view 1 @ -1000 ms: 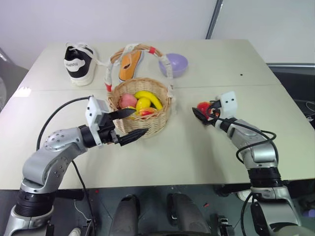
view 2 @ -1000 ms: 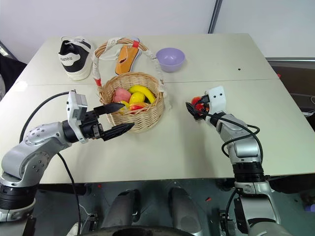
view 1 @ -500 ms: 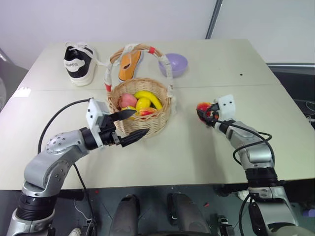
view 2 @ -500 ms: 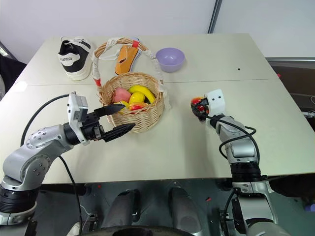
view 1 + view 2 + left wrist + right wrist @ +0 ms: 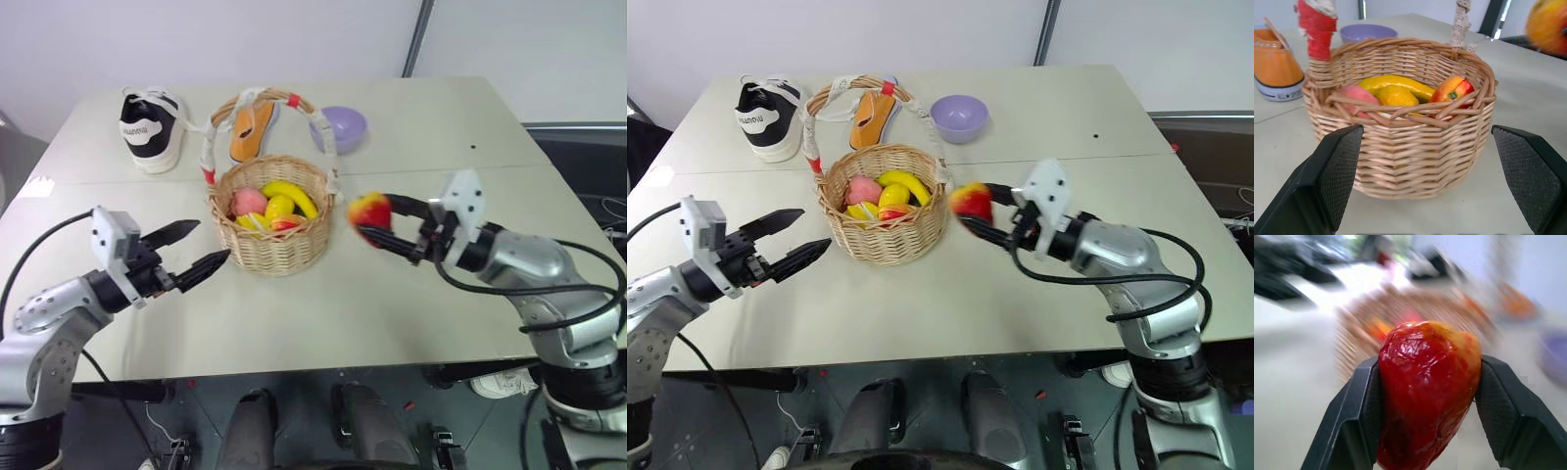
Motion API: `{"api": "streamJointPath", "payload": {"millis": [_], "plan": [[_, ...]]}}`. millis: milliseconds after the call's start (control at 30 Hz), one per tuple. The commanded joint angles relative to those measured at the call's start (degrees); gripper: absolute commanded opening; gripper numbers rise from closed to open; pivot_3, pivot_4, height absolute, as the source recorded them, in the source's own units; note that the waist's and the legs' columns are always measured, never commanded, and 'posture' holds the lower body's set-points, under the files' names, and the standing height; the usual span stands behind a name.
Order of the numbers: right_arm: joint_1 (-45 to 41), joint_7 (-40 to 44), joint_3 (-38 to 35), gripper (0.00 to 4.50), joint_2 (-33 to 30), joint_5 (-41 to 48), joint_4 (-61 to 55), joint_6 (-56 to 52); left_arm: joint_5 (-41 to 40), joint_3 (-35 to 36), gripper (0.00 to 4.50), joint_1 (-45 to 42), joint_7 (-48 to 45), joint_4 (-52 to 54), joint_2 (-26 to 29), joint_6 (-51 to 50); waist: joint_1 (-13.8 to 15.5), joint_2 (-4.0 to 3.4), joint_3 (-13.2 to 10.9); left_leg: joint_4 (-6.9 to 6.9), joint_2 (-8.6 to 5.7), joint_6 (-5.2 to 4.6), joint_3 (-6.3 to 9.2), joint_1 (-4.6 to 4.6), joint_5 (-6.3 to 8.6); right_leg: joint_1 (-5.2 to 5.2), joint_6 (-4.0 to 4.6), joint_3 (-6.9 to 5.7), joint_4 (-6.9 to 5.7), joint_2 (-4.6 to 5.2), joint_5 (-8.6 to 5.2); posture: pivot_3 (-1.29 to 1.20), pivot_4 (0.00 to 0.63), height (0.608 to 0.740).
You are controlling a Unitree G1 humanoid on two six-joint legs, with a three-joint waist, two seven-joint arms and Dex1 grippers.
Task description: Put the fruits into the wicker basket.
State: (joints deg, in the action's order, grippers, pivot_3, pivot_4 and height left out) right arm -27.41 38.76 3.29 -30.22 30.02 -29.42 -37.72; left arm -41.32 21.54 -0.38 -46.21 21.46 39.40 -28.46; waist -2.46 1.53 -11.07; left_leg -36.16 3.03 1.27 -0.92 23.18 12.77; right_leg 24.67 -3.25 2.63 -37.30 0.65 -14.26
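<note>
Probably a lab or test room: a plain pale table against bare white walls, dark floor beyond, cables at the edge

A pale beige desk carries everything, with a seam running across it behind the wicker basket. The basket stands near the middle. Along the far edge lie a black-and-white sneaker, an orange slipper and a lilac bowl, well apart from each other.
</note>
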Motion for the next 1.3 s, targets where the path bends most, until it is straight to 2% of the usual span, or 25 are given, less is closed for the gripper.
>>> {"api": "streamJointPath", "payload": {"millis": [33, 133, 233, 400, 533, 633, 733, 833, 1133, 1233, 1300], "plan": [[-7.0, -10.4, 5.1, 2.36, 8.5, -4.3, 3.6, -4.0, -0.9, 1.3, 4.50, -0.4, 0.6, 1.7, -0.6, 1.1, -0.1, 0.00, 0.0, 0.00, 0.00, 0.01, -0.02, 0.01, -0.01, 0.02, 0.05, 0.02, 0.01, 0.01, 0.03, 0.00, 0.150, 0.740], [-11.2, -16.4, 8.5, 2.36, 13.9, -10.4, 10.3, -3.5, -1.3, 0.8, 4.50, -0.2, 1.8, 3.2, -1.7, 1.0, 0.1, 0.01, 0.0, 0.02, -0.02, 0.01, -0.06, 0.15, -0.01, 0.12, 0.22, 0.03, 0.04, 0.05, 0.14, 0.00, 0.150, 0.740], [-13.3, -18.1, 10.1, 2.36, 16.4, -13.9, 15.3, -1.3, -1.6, 0.6, 4.50, 0.0, 2.2, 4.1, -2.3, 1.0, 0.3, 0.06, 0.0, 0.05, -0.06, 0.01, -0.08, 0.32, -0.01, 0.25, 0.08, 0.02, 0.06, 0.12, 0.07, 0.00, 0.150, 0.740], [-14.5, -17.7, 10.6, 4.46, 18.8, -16.1, 18.6, 1.3, -2.1, -0.1, 4.50, -0.6, 2.8, 5.2, -3.0, 0.9, 0.0, 0.06, 0.0, 0.09, -0.08, 0.00, -0.16, 0.32, 0.00, 0.28, 0.01, 0.06, 0.08, 0.14, 0.07, 0.00, 0.150, 0.740], [-12.2, -14.9, 8.9, 4.46, 16.4, -15.3, 11.3, 3.2, -3.5, -1.1, 4.50, -1.8, 3.8, 6.5, -4.1, 0.4, 0.1, 0.06, 0.0, 0.07, -0.07, 0.00, -0.14, 0.29, 0.00, 0.28, 0.03, 0.06, 0.00, 0.12, 0.07, 0.00, 0.150, 0.740], [-6.4, -7.6, 2.8, 4.46, 11.9, -5.9, 1.4, 1.5, -4.2, -1.5, 4.50, -2.3, 4.0, 7.0, -4.7, 0.5, 0.5, 0.07, 0.0, 0.08, -0.08, 0.00, -0.12, 0.30, 0.00, 0.25, -0.03, 0.05, 0.04, 0.13, 0.07, 0.00, 0.150, 0.740], [-3.0, -7.2, -2.6, 4.46, 10.1, -0.1, -2.1, -1.9, -5.2, -1.5, 4.50, -2.8, 3.7, 6.8, -5.3, 1.0, 0.2, 0.08, 0.0, 0.08, -0.09, -0.03, -0.14, 0.30, 0.02, 0.20, -0.21, 0.06, 0.10, 0.15, 0.08, 0.00, 0.150, 0.740], [-2.6, -10.0, -3.3, 4.46, 9.5, -2.3, 0.8, -2.4, -6.0, -2.0, 4.50, -4.0, 3.5, 6.2, -5.8, 1.0, -0.3, 0.08, 0.0, 0.06, -0.06, -0.03, -0.17, 0.18, 0.02, 0.18, 0.02, 0.09, 0.04, 0.11, 0.07, 0.00, 0.150, 0.740], [-8.4, -17.1, 1.3, 4.46, 18.5, -12.9, 23.6, 8.5, -5.1, -5.3, 4.50, -6.3, 4.0, 5.5, -7.7, 1.6, -0.1, 0.07, 0.0, 0.08, -0.01, -0.04, -0.15, 0.19, 0.01, 0.26, 0.03, 0.14, -0.02, -0.06, 0.15, 0.00, 0.150, 0.740], [-7.7, -17.0, -0.3, 3.61, 20.4, -11.8, 24.4, 10.4, -5.0, -5.7, 4.50, -4.9, 4.6, 7.4, -8.4, 1.8, 0.1, 0.08, 0.0, 0.09, -0.05, -0.04, -0.14, 0.27, 0.01, 0.30, -0.13, 0.14, 0.00, 0.00, 0.17, 0.00, 0.150, 0.740], [-7.3, -16.6, -0.8, 2.67, 20.8, -11.2, 23.7, 10.8, -5.1, -5.9, 4.50, -4.3, 5.3, 8.4, -8.8, 1.8, 0.0, 0.08, 0.0, 0.10, -0.07, -0.04, -0.15, 0.28, 0.01, 0.30, -0.15, 0.15, 0.03, 0.03, 0.16, 0.00, 0.150, 0.740]]}}
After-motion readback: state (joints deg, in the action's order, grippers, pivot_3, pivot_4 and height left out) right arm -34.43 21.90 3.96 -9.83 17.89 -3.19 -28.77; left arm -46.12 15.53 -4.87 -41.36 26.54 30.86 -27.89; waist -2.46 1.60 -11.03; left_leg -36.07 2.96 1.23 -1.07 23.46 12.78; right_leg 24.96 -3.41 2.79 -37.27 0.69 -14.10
